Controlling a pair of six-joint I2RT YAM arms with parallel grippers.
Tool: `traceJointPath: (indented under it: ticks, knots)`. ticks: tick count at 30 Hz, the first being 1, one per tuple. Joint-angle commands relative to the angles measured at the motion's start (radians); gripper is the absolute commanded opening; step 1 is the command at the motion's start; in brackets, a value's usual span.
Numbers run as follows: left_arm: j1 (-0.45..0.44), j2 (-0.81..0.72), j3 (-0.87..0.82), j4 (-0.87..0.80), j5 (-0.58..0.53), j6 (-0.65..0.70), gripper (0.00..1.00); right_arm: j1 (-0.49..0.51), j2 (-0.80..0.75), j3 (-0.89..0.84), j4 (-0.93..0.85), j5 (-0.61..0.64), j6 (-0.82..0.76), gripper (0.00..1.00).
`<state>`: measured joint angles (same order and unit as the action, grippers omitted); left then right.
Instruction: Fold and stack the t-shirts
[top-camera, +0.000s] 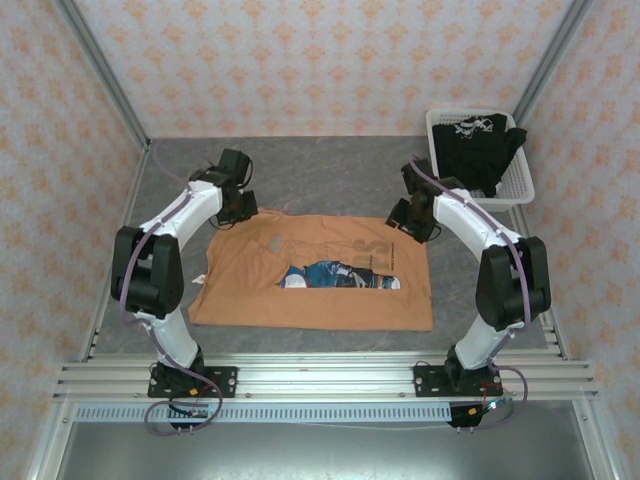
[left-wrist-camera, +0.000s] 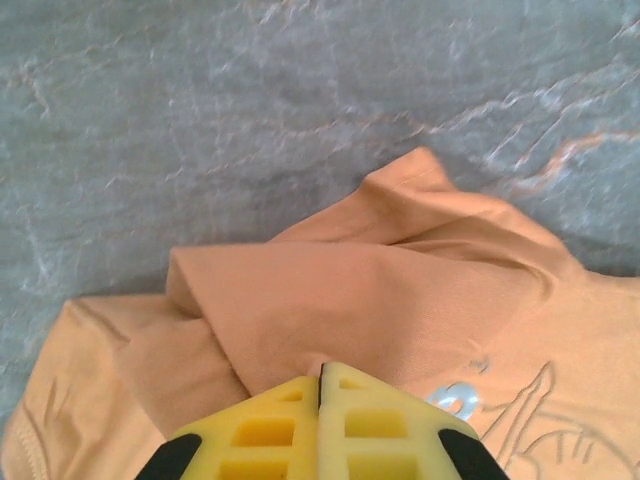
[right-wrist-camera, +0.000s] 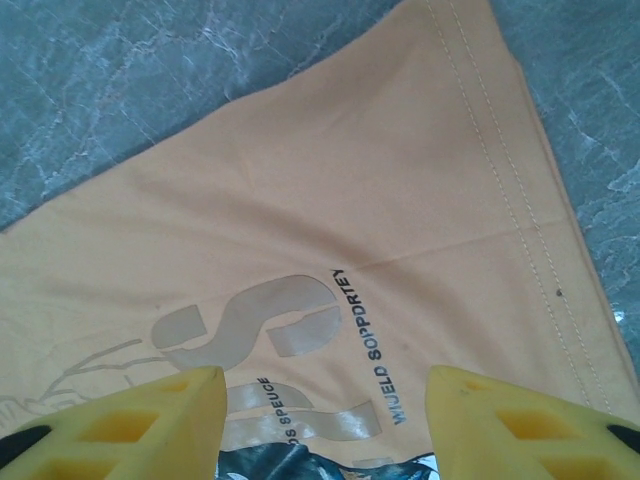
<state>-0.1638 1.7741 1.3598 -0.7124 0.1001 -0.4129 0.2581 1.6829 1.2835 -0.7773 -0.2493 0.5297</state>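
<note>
Orange t-shirt (top-camera: 250, 290): fold begun; left claw (left-wrist-camera: 320, 368) pressed together, seemingly pinching it; right claw (right-wrist-camera: 325, 385) spread. Black t-shirt (top-camera: 480, 145): lying in basket (top-camera: 520, 190).

One orange t-shirt (top-camera: 320, 305), seemingly one black t-shirt (top-camera: 480, 145), one white basket (top-camera: 520, 182), two robot arms (top-camera: 160, 265) (top-camera: 500, 270)

You're facing a lab robot cell: silver aluminium frame rails (top-camera: 320, 375), peach patterned wall panels (top-camera: 330, 60), grey stone-look tabletop (top-camera: 330, 175).
</note>
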Motion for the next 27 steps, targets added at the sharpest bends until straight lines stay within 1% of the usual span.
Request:
traceJointPath:
  ticks: [1,4,9,16,18,23,27]
  knots:
    - [-0.008,-0.052,-0.075,0.006,0.002,0.023,0.0,-0.005,0.002,0.01,-0.002,0.071,-0.013,0.55]
    - [-0.017,-0.085,-0.125,0.023,0.028,0.023,0.0,-0.005,0.03,0.043,0.0,0.147,-0.026,0.55]
    - [-0.03,-0.102,-0.174,0.029,0.02,0.019,0.0,-0.006,0.132,0.136,-0.036,0.314,-0.05,0.55]
    - [-0.03,-0.111,-0.173,0.025,-0.027,-0.007,0.0,-0.018,0.302,0.25,-0.071,0.453,-0.088,0.5]
    - [-0.031,-0.11,-0.164,0.024,-0.037,-0.012,0.0,-0.026,0.342,0.268,-0.075,0.468,-0.092,0.5]
    - [-0.03,-0.096,-0.135,0.012,-0.052,-0.017,0.0,-0.042,0.41,0.316,-0.049,0.428,-0.123,0.5]
    - [-0.028,-0.086,-0.117,0.002,-0.074,-0.018,0.0,-0.042,0.466,0.358,-0.07,0.421,-0.127,0.5]
